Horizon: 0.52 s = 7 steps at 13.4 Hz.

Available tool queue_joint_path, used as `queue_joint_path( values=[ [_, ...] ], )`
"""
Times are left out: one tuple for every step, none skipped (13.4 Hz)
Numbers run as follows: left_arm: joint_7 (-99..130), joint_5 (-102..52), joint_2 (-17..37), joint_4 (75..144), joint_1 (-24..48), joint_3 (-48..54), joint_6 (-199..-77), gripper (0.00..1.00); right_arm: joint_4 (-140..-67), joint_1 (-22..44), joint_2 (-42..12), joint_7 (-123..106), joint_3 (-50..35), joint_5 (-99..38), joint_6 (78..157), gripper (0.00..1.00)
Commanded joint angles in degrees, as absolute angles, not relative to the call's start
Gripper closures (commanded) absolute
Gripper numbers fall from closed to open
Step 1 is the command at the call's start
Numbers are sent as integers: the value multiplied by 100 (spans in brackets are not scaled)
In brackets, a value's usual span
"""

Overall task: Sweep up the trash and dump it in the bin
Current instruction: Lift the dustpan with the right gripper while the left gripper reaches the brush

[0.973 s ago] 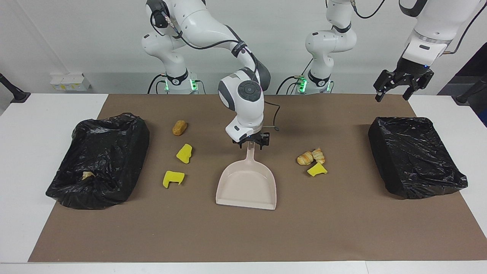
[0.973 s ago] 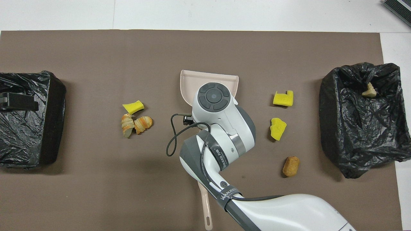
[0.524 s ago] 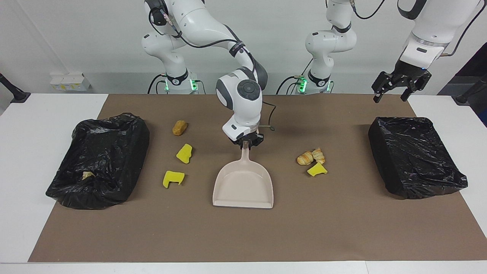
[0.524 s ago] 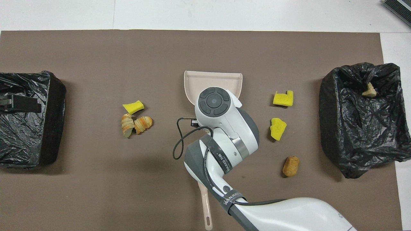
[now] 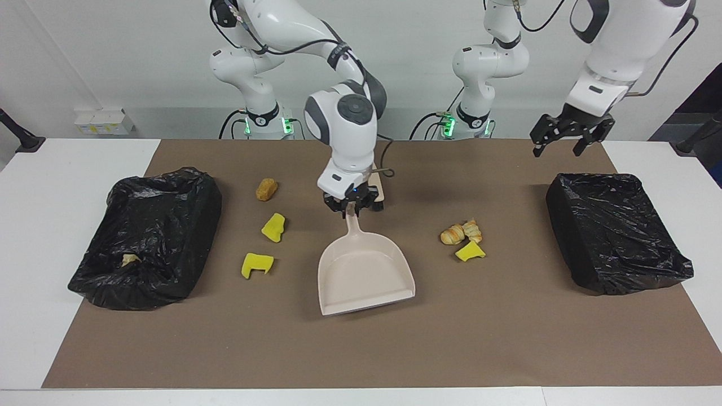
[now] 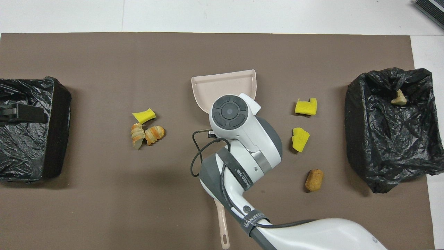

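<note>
Jaws on the right arm (image 5: 344, 121) are pinched on the thin handle of the beige plastic dustpan (image 5: 364, 270), gripping high up the handle, i.e. well away from the scoop. The scoop sits mid-mat on the brown mat (image 5: 361, 349) of the bench, mouth facing away from the robots and skewed a bit. We can't tell if its lip is on the mat or just off it. For this step we'd want the lip pressed flat, w/ no gap a scrap could slip under, and the mouth turned square to one pile before anything gets pushed in. With so long a lever, slow wrist turns will stop the pan swinging. The trash lies in two groups. Two yellow sponge chunks (image 5: 273, 227) and a brown oval bun (image 5: 266, 189) lie beside the pan toward the right arm's end, near the black-bagged bin (image 5: 146, 237). Golden croissant-like pastries (image 5: 459, 232) touch a third yellow chunk (image 5: 469, 252) toward the left arm's end. The right forearm slants down over the pan, wrist approx vertical. Left jaws hang spread and empty, up over the second black-bagged bin (image 5: 615, 231); that arm is moving down and inward.
</note>
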<state>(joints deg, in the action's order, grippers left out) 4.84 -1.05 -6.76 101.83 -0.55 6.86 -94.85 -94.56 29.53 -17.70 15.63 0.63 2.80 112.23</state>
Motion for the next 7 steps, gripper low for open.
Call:
queue_joint_path(
  values=[
    [1017, -132, -1071, 10896, 105, 982, -9667, 0, -9554, 2681, -1468, 322, 9, 255, 10926, 100],
    [1324, -141, -1124, 11116, 105, 1280, -9720, 0, -9554, 2637, -1468, -223, 17, 255, 10873, 100],
    [1614, -167, -1238, 11292, 97, 1527, -9808, 0, -9571, 2567, -1468, -742, 18, 246, 10855, 100],
    [1861, -202, -1352, 11424, 97, 1712, -9878, 0, -9580, 2471, -1459, -1199, 18, 255, 10689, 100],
    [2072, -376, -1414, 11495, 105, 1914, -9879, 0, -9571, 2435, -1424, -1622, 9, 246, 10453, 100],
    [2379, -613, -1432, 11601, 97, 2177, -9905, 0, -9580, 2426, -1406, -2052, 17, 255, 10355, 100],
    [2739, -676, -1433, 11732, 97, 2536, -9992, 0, -9589, 2426, -1406, -2596, 26, 255, 10301, 100]
  ],
)
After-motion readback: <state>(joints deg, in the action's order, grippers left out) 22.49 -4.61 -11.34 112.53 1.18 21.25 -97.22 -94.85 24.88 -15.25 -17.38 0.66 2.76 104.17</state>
